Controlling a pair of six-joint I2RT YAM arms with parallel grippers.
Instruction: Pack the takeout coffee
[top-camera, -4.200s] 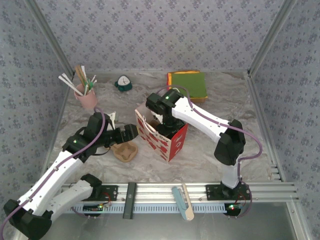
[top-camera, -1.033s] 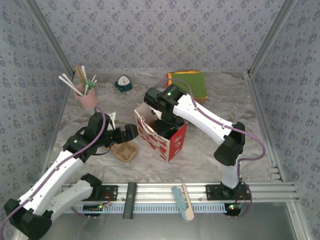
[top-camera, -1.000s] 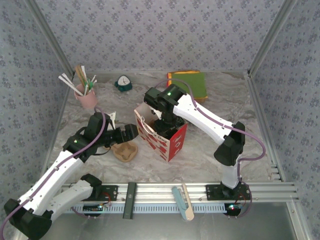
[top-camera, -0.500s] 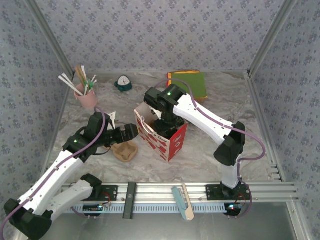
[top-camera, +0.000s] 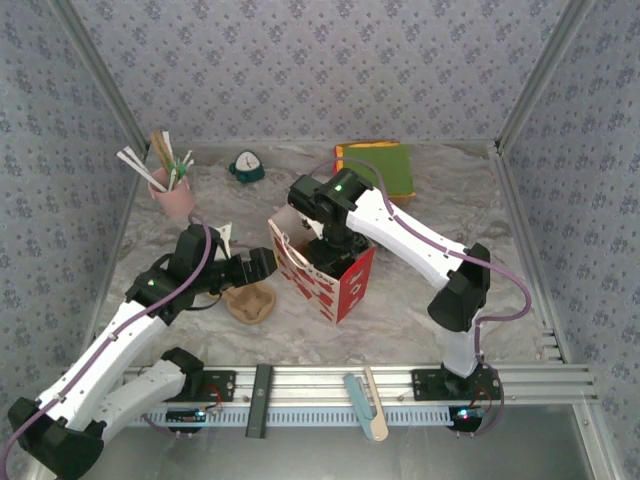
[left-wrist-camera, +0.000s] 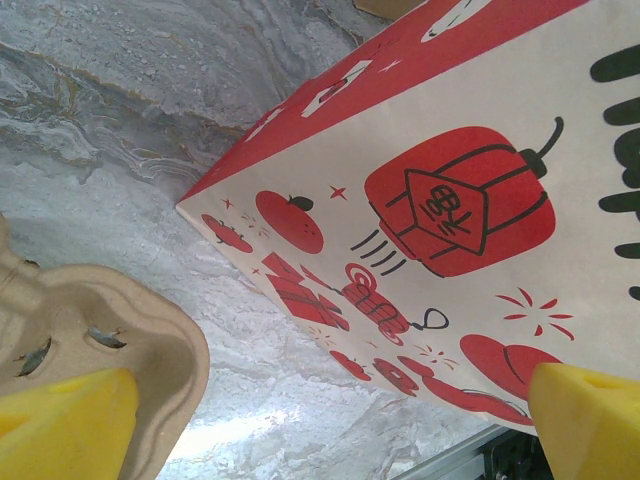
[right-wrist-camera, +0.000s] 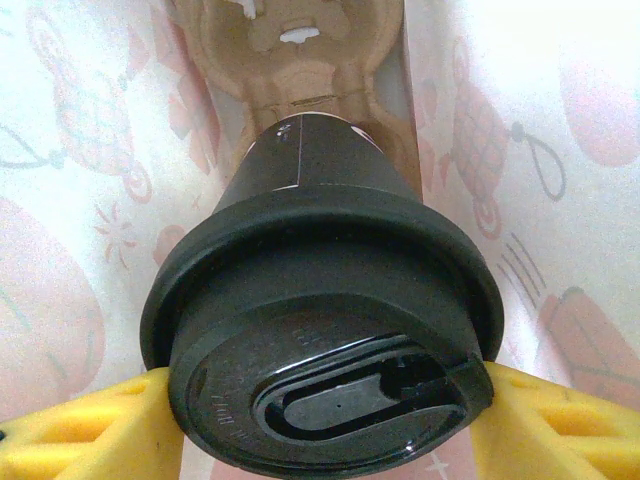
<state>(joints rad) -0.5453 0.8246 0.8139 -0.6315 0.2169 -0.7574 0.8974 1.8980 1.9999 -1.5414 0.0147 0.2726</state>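
A takeout coffee cup (right-wrist-camera: 318, 330), dark with a round black lid, hangs inside the red-and-white paper bag (top-camera: 335, 285). My right gripper (right-wrist-camera: 320, 420) is shut on the lid, with a yellow finger on each side. Below the cup, a brown cardboard carrier (right-wrist-camera: 300, 50) lies on the bag's floor; I cannot tell whether the cup touches it. In the top view the right gripper (top-camera: 335, 250) reaches down into the bag's mouth. My left gripper (top-camera: 262, 265) stands open by the bag's left wall (left-wrist-camera: 450, 200), its yellow fingertips (left-wrist-camera: 60, 425) holding nothing.
Another cardboard cup carrier (top-camera: 250, 300) lies on the table under the left gripper, also visible as the carrier (left-wrist-camera: 90, 340) in the left wrist view. A pink cup of straws (top-camera: 172, 190), a teal object (top-camera: 247, 166) and a green-and-orange pad (top-camera: 378, 168) stand at the back.
Since four seconds ago my right arm has risen slightly over the bag. Over the last second nothing has visibly moved.
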